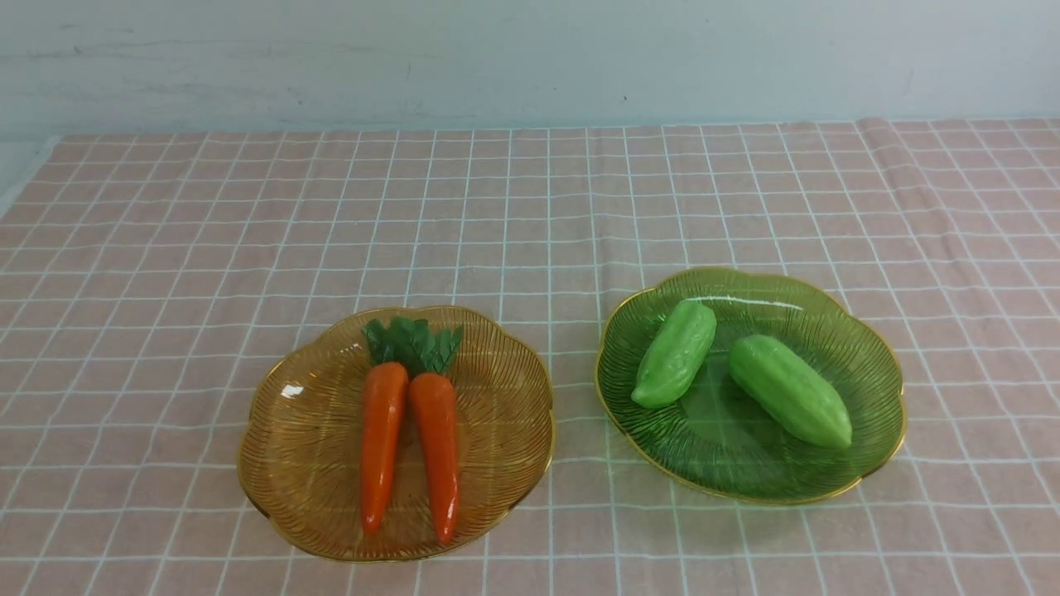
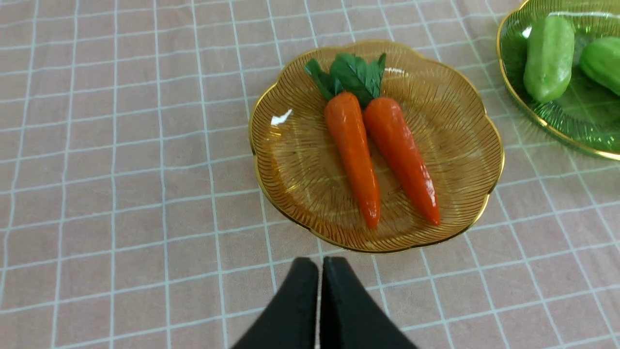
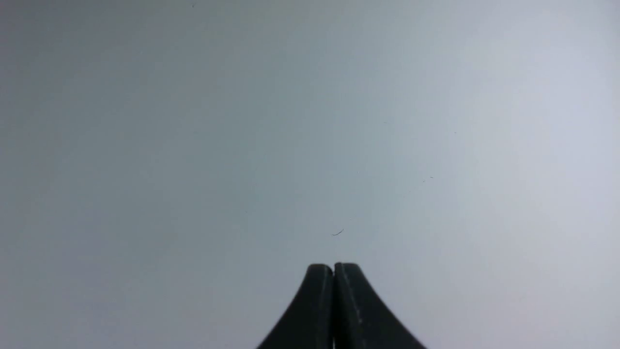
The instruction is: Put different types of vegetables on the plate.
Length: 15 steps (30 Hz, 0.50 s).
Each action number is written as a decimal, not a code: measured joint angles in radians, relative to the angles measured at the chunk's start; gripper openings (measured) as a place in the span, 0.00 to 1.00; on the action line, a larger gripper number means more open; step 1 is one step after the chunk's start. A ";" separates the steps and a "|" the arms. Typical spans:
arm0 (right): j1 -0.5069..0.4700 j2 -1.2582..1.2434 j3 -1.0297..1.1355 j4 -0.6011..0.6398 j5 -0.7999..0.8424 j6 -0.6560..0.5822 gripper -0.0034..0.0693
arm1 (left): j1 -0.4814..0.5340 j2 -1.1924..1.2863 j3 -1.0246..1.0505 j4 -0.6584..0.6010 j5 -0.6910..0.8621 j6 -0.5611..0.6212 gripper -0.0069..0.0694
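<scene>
Checked cloth (image 1: 166, 273): two plates (image 1: 306, 430) (image 1: 861, 364), two carrots (image 1: 383, 443) (image 1: 436, 451), two gourds (image 1: 675, 354) (image 1: 791, 391); left gripper (image 2: 319, 264), right gripper (image 3: 333, 266) closed.

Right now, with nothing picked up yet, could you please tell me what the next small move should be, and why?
Probably open the left gripper, ready to reach for the left carrot. Its jaws are shut and empty high above the table; the amber plate holds only carrots, while both gourds lie on the green plate, so neither plate is mixed yet.
</scene>
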 joint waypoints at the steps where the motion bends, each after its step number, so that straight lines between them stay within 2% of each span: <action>1: 0.000 0.000 0.000 0.000 0.000 0.000 0.03 | 0.000 -0.007 0.000 0.000 0.000 0.000 0.09; 15: 0.000 0.000 0.000 0.000 0.000 0.000 0.03 | 0.000 -0.030 0.004 0.008 -0.009 0.000 0.09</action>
